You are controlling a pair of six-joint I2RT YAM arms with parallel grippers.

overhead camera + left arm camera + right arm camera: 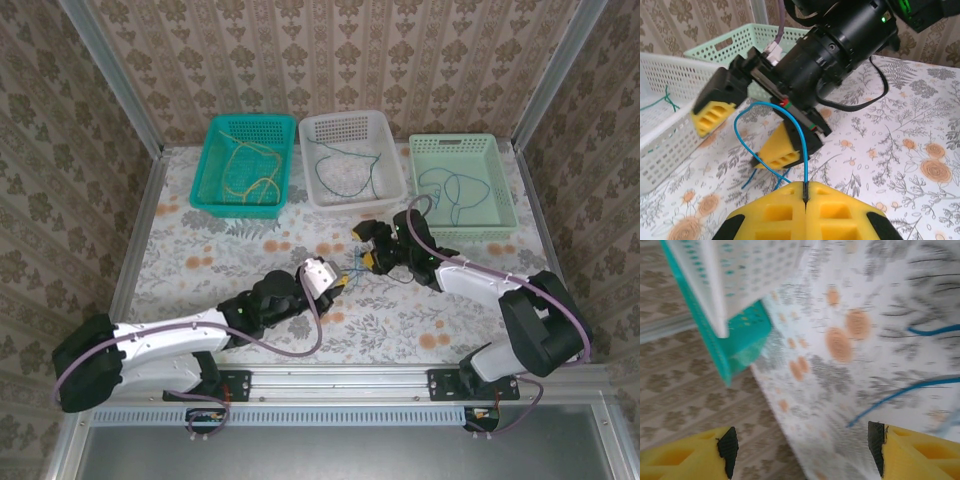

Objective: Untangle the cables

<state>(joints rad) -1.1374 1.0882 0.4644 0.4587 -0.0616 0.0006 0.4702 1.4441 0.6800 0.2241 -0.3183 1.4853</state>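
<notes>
The left gripper (pixel 805 194) is pinching the blue cable (pixel 738 130) above the table (pixel 900 130). The right gripper (pixel 802 447), jaws apart, is hovering beside its loop, probably not touching. Closing low and pulling gently should be serving best.

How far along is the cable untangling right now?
Looks done: a yellow wire lies in the teal plastic basket, a green wire in the white basket, a dark wire in the pale green basket. In hand: the left hand pinches a thin blue wire above the floral table, right hand open nearby. Left: placing that blue wire; no basket holds it yet.
</notes>
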